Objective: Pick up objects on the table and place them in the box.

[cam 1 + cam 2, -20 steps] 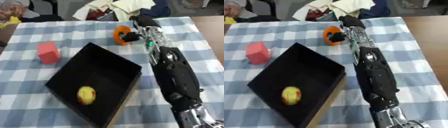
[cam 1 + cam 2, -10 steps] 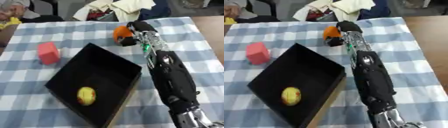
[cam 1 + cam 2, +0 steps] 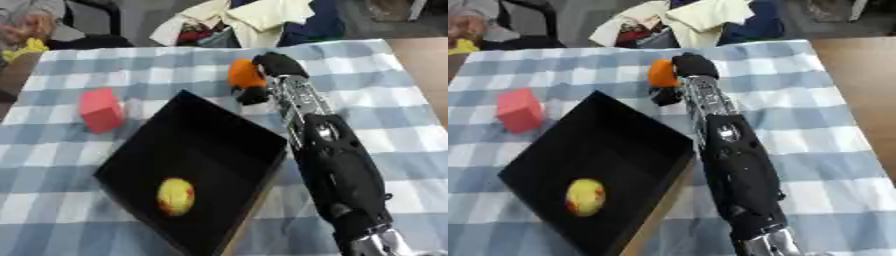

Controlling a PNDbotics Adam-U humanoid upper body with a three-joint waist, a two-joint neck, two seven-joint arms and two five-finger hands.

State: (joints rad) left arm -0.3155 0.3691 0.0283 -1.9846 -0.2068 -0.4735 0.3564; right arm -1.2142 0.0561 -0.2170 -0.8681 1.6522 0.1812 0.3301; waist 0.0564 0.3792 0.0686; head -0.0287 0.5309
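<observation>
Now, reading from the near edge of the table outward, with the box as the landmark:
Right arm: it enters at the near right of the box and runs along the box's right side toward the far corner
Box (image 3: pixel 262 165): black, open-topped, set askew on the blue checked tablecloth (image 3: pixel 402 125), one corner pointing away from the robot
Box contents: a single yellow ball with red patches (image 3: pixel 176 196), lying on the floor in the near part of the box; nothing else shows inside
Red block (image 3: pixel 101 110): on the cloth to the left of the box, just beside its left wall and apart from it, not yet collected
Orange object (image 3: pixel 244 74): just beyond the far corner of the box, outside it, at the tip of the right arm; whether it rests on the cloth or is lifted cannot be told
Right hand (image 3: pixel 262 80): its dark fingers are open round the orange object, reaching it from the right and from below
Left hand: in neither view
Step in hand: judged to be the pick of the orange object, the grasp and the carry to the box not yet done
Next move: it calls for closing the fingers on the orange object, lifting it over the far wall, bringing it above the open floor near the ball, then letting the fingers go slack
Remaining: by this reading one object is boxed, one is at the open fingers, and the red block waits
</observation>
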